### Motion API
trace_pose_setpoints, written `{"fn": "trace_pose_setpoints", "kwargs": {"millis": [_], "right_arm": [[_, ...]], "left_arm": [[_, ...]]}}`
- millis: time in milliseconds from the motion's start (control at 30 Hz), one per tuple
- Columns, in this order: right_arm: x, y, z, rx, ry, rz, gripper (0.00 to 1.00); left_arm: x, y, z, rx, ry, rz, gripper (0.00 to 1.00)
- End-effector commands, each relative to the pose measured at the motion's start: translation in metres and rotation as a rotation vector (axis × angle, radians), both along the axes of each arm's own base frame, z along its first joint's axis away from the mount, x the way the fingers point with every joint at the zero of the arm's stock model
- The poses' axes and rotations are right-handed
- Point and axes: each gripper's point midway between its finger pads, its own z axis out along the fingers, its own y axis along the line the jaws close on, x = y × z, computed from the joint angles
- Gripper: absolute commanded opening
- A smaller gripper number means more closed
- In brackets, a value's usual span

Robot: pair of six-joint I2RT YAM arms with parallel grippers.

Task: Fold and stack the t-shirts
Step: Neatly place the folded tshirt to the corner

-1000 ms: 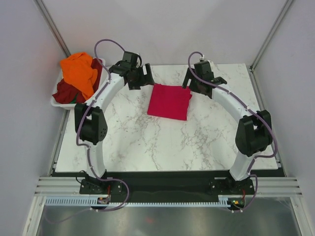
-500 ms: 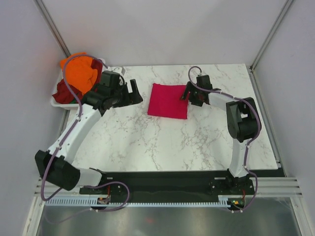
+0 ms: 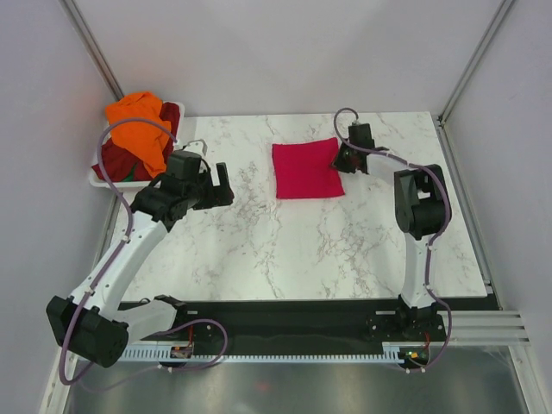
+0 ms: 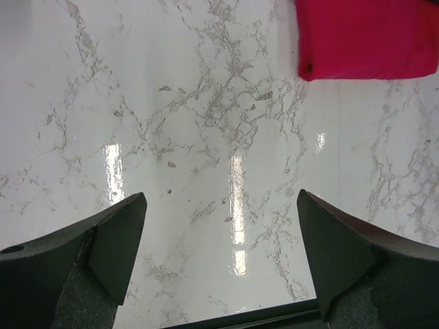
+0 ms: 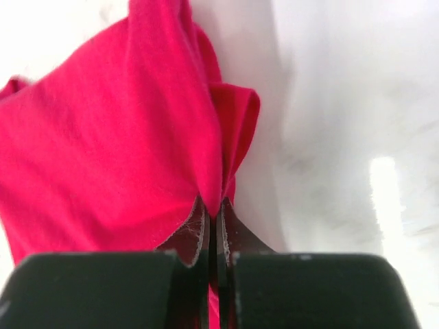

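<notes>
A folded crimson-pink t-shirt (image 3: 307, 169) lies on the marble table (image 3: 285, 250) toward the back. My right gripper (image 3: 339, 160) is at its right edge, shut on a pinch of the pink cloth (image 5: 171, 130), which bunches up between the jaws. My left gripper (image 3: 216, 185) hovers open over bare marble to the left of the shirt, nothing between its fingers (image 4: 116, 240); the shirt's corner (image 4: 363, 38) shows at the top right of its view. An orange t-shirt (image 3: 138, 125) and a dark maroon t-shirt (image 3: 116, 159) are piled in the basket at the back left.
A white plastic basket (image 3: 97, 179) sits off the table's back-left corner. Metal frame posts (image 3: 90, 47) rise at both back corners. The table's dark front edge (image 4: 274, 317) lies just below the left fingers.
The right gripper has closed on the pink shirt's right edge and shifted the shirt right and back. The left arm has drawn away from the shirt, leftward and nearer, still open.
</notes>
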Motion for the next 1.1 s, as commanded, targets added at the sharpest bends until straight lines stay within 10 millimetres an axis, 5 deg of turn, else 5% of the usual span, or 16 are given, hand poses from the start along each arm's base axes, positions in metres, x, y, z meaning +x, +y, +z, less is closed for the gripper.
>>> {"fn": "trace_pose_setpoints", "kwargs": {"millis": [0, 133, 333, 367, 400, 433, 500, 567, 800, 833, 900, 933, 967, 1033, 1067], "right_arm": [[0.016, -0.091, 0.005, -0.356, 0.060, -0.143, 0.00], [0.047, -0.159, 0.029, -0.430, 0.041, -0.254, 0.00], [0.069, -0.244, 0.024, -0.588, 0.089, -0.334, 0.00], [0.082, -0.256, 0.043, -0.615, 0.046, -0.372, 0.02], [0.084, -0.264, 0.031, -0.630, 0.071, -0.371, 0.07], [0.095, -0.278, 0.040, -0.648, 0.040, -0.392, 0.44], [0.099, -0.293, 0.053, -0.688, 0.023, -0.432, 0.97], [0.098, -0.309, 0.071, -0.740, 0.004, -0.481, 0.98], [0.076, -0.316, 0.153, -0.738, -0.101, -0.605, 0.98], [0.068, -0.311, 0.147, -0.728, -0.083, -0.594, 0.98], [0.059, -0.304, 0.185, -0.690, -0.164, -0.616, 0.98], [0.051, -0.294, 0.177, -0.688, -0.147, -0.591, 0.98], [0.045, -0.288, 0.205, -0.672, -0.207, -0.599, 0.98], [0.031, -0.268, 0.198, -0.669, -0.194, -0.549, 0.98], [0.020, -0.258, 0.221, -0.652, -0.242, -0.538, 0.98]], "left_arm": [[0.002, 0.009, -0.009, 0.063, 0.002, 0.004, 0.98], [0.002, 0.008, -0.014, 0.060, 0.015, 0.004, 0.98], [0.001, 0.008, -0.018, 0.057, 0.022, 0.007, 0.98], [0.002, 0.007, -0.018, 0.055, 0.022, 0.007, 0.98], [0.002, 0.007, -0.019, 0.054, 0.024, 0.006, 0.98], [0.002, 0.006, -0.017, 0.050, 0.021, 0.002, 0.98], [0.002, 0.004, -0.016, 0.040, 0.017, -0.001, 0.98], [0.002, 0.002, -0.013, 0.027, 0.007, -0.006, 0.98], [0.000, -0.003, 0.003, -0.008, -0.046, -0.039, 1.00], [-0.003, -0.001, 0.007, -0.009, -0.066, -0.042, 1.00], [-0.004, -0.002, 0.016, -0.022, -0.104, -0.052, 1.00], [-0.007, -0.001, 0.021, -0.028, -0.129, -0.056, 1.00], [-0.007, -0.001, 0.023, -0.028, -0.142, -0.059, 1.00], [-0.009, -0.001, 0.026, -0.033, -0.166, -0.071, 1.00], [-0.011, 0.001, 0.031, -0.035, -0.189, -0.069, 1.00]]}}
